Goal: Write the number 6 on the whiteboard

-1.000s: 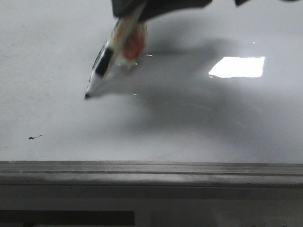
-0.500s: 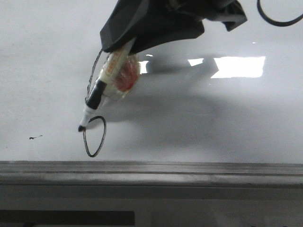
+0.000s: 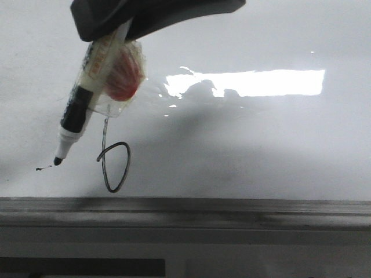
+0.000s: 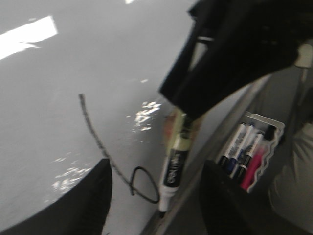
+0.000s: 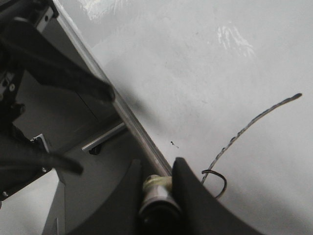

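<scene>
The whiteboard [image 3: 261, 145] fills the front view, with a glare patch at the upper right. The number 6 [image 3: 113, 168], a thin black stroke with a narrow loop, sits just above the grey ledge [image 3: 185, 211]. My right gripper [image 3: 116, 29] is shut on a black-and-white marker [image 3: 87, 87]. The marker's tip is left of the loop, near a tiny smudge [image 3: 42, 168]. The right wrist view shows the right gripper [image 5: 159, 188] clamping the marker [image 5: 157, 196], with the 6 [image 5: 244, 129] beside it. My left gripper [image 4: 156, 205] is open and empty near the marker [image 4: 176, 166] and the 6 [image 4: 142, 183].
A holder [image 4: 249, 152] with several spare markers sits below the ledge in the left wrist view. Dark arm parts and a metal bar [image 5: 102, 137] lie off the board's edge in the right wrist view.
The 6 has appeared: only the upper stroke one second ago, the loop being closed half a second ago. The right gripper has since moved the marker left, its tip now off the loop beside the smudge.
</scene>
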Available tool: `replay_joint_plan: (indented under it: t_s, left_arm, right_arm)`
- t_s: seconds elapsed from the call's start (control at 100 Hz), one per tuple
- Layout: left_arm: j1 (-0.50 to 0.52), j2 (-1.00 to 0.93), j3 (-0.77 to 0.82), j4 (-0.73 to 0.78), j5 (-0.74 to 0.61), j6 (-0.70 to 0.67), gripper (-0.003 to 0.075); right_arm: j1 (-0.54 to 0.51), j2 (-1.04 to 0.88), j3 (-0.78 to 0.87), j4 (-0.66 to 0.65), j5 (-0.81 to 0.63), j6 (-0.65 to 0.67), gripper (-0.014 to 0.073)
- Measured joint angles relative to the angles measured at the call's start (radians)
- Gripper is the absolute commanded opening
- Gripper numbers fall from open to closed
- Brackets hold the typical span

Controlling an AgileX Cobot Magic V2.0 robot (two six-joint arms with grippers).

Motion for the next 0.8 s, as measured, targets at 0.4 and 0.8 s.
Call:
replay_joint_plan:
  t_s: [0.4,0.8]
  left_arm:
    - [-0.037,0.275,0.0,0.066,-0.188,0.013,0.0248]
    - [-0.03,0.284,0.0,-0.019,-0.193,0.018,-0.0019]
  right_arm:
    - [0.046,0.0,0.0,0.0,0.002,-0.002,-0.0064]
    - [0.032,0.0,0.0,-0.002,-0.014,-0.008,0.0568]
